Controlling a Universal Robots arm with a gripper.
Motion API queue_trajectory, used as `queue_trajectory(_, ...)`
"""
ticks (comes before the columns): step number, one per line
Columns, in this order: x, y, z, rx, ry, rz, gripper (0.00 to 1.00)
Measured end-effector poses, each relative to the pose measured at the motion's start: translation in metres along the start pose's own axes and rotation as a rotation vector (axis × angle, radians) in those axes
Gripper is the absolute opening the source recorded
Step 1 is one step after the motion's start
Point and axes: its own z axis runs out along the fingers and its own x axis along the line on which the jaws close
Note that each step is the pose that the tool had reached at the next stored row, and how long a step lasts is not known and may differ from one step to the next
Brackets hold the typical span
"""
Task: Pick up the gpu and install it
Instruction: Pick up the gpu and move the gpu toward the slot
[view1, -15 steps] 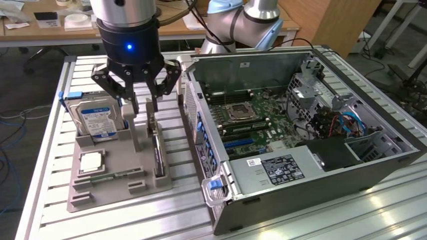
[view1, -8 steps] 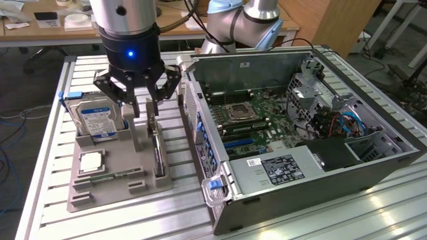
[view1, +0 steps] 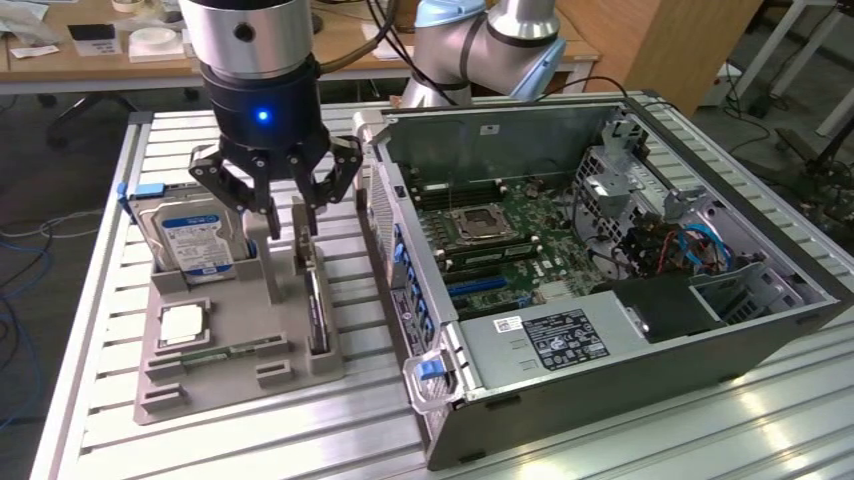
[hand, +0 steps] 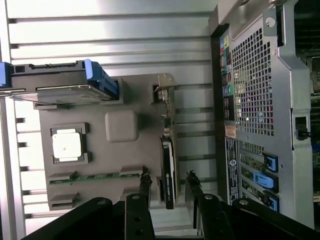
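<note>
The gpu (view1: 316, 300) stands on its edge in a slot of the grey holder tray (view1: 240, 300), on the side nearest the computer case. It is a thin card with a black face and a silver bracket at its far end. My gripper (view1: 287, 215) hangs above the middle of the card, open. In the wrist view the gpu (hand: 168, 165) runs between my fingertips (hand: 145, 181), with a gap on each side, and the gripper (hand: 168, 182) touches nothing. The open computer case (view1: 601, 260) lies on its side at the exterior view's right, motherboard exposed.
The tray also holds an upright hard drive (view1: 194, 240) with a blue-white label, a square processor (view1: 183, 325) and a narrow green memory stick (view1: 220, 352). The case's perforated rear wall (hand: 255, 90) stands close beside the tray. All of it rests on a slatted aluminium table (view1: 94, 400).
</note>
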Motion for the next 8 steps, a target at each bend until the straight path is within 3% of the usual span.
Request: queue_trajectory(8,0.0002,-0.0002,0.0049,-0.0001,0.0000,0.000,0.42)
